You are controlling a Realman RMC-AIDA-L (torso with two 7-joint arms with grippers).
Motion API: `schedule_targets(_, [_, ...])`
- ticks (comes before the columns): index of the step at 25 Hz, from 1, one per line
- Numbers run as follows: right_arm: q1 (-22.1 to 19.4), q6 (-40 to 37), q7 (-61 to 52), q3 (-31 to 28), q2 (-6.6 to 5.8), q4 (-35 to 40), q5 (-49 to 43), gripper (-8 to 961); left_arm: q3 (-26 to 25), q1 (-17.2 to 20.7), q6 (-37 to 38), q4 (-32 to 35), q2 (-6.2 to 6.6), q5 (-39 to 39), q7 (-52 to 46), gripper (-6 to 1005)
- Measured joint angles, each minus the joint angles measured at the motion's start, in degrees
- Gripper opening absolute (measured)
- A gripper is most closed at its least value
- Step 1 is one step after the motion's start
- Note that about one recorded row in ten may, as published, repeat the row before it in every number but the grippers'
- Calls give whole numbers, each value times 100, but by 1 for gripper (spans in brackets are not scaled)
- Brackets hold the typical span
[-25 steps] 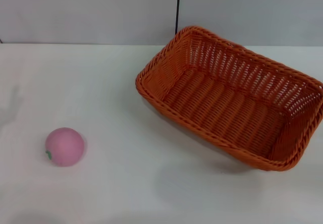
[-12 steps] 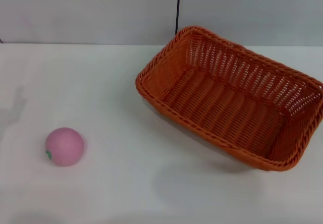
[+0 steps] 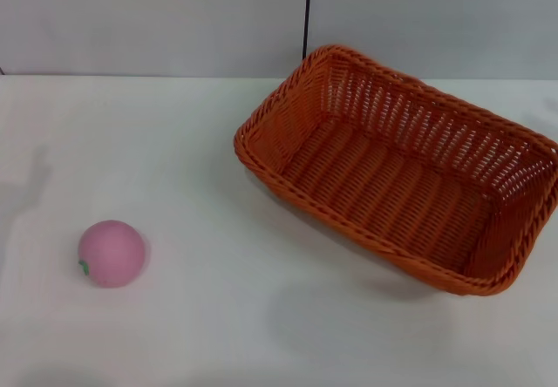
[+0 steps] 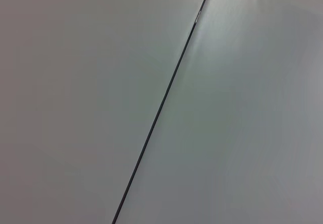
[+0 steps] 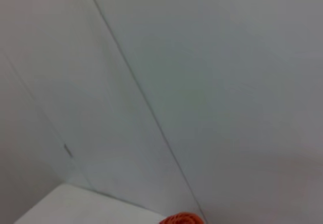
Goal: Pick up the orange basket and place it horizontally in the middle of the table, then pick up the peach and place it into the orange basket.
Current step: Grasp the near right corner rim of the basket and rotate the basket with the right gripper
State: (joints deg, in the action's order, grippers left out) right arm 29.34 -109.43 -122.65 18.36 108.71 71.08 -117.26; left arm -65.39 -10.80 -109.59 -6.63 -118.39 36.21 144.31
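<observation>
Overhead, from the head view:
Table: the white table [image 3: 218, 317] fills the lower part of the view and meets a pale grey wall [image 3: 131, 21] at the back.
Basket: the orange basket [image 3: 397, 173] sits upright on the right half of the table, set at a slant (one short end points toward the back wall, the other toward the right edge of the view). Its inside holds nothing.
Peach: the peach [image 3: 111, 253] rests on the table at the near left, well apart from the basket, its green stem mark turned to the left.
Seam: a thin dark vertical seam [image 3: 308, 12] runs down the wall to just behind the basket's far corner.
Arms: neither gripper shows in this view.

Left wrist view:
Sight: only the grey wall [image 4: 75, 108] and a dark seam [image 4: 161, 108] crossing it on a slant.
Left gripper: out of sight, so its opening cannot be told, but holding nothing.

Right wrist view:
Sight: the grey wall [image 5: 227, 82], a sliver of white table [image 5: 75, 206] and a bit of the basket's braided rim [image 5: 181, 219] at the picture's edge.
Right gripper: likewise out of sight, opening unknown.
</observation>
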Motion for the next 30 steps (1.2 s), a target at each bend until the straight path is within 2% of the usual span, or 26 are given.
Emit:
schedule_targets(4, [259, -46, -243, 195, -87, 116, -219, 648, 2, -2, 22, -2, 0, 0, -2, 824])
schedule_targets(6, [558, -66, -419, 336, -177, 148, -759, 678, 25, -2, 26, -5, 0, 0, -6, 823])
schedule_targets(9, [770, -67, -476, 520, -222, 135, -1213, 725, 50, -2, 29, -3, 0, 2, -7, 821])
schedule_targets(11, [1093, -56, -489, 927, -269, 14, -1923, 740, 71, -2, 42, 9, -6, 0, -8, 820])
schedule_targets(12, [1093, -56, -489, 927, -269, 14, -1923, 740, 74, -1, 44, 13, -7, 0, -9, 819])
schedule_targets(13, [1250, -16, -493, 1176, -277, -79, -2252, 740, 82, -2, 47, 21, -10, 0, -9, 818])
schedule_targets(16, [1374, 84, -499, 1543, -276, -179, -2504, 739, 106, 4, 51, 30, -10, 0, -9, 816])
schedule_targets(25, [1409, 581, -551, 2347, -227, -621, -2802, 738, 167, 73, 61, 38, -18, 0, -13, 810])
schedule_targets(30, [1427, 859, -528, 2609, -184, -951, -2929, 738, 178, 83, 56, 39, -18, 0, -78, 806])
